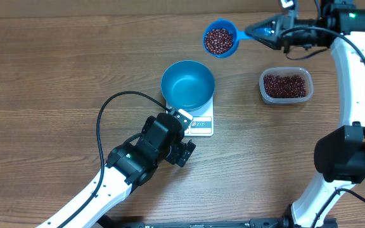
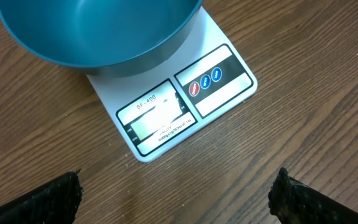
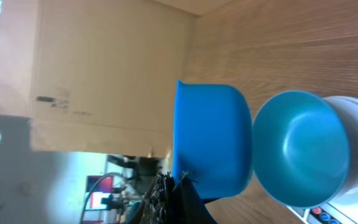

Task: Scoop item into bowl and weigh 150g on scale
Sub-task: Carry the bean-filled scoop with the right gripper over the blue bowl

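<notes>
Gripping a scoop of beans, right hand, blue bowl empty on scale, tub holding more, left hand wide

Glossy bowl, wood-grain table, smooth scale

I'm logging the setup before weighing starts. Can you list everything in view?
beans: two heaps, dark red-brown, one in the scoop, one in the tub
bowl: one, blue, empty, on the scale
scale: one, white, mid-table
scoop: one, blue, beyond the bowl, to its right
tub: one, clear, right of the scale
table: one, brown wood
left gripper: one, black, open, before the scale's front edge
right gripper: one, black, shut on the scoop's handle
</notes>
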{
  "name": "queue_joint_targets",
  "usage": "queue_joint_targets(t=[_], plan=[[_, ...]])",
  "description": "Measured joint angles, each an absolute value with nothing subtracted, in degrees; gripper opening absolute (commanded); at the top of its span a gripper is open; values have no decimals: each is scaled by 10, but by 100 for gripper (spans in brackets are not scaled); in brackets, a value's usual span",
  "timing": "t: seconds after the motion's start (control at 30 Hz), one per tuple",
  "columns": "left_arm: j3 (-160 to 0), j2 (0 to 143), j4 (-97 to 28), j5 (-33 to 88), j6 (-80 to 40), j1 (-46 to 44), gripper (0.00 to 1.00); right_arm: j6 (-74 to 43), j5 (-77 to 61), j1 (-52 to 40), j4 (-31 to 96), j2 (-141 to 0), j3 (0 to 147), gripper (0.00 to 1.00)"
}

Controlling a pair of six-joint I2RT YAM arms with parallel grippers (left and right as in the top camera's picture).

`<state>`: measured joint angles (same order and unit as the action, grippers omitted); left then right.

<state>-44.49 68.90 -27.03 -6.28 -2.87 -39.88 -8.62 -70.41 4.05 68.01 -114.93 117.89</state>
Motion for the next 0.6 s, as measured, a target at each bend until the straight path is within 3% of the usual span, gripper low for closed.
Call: queue_joint_targets(t=[0.6], plan=[[-445,689,-270,-63,-29,-399,100,-152,-462,-85,679,-1149,1179,4]])
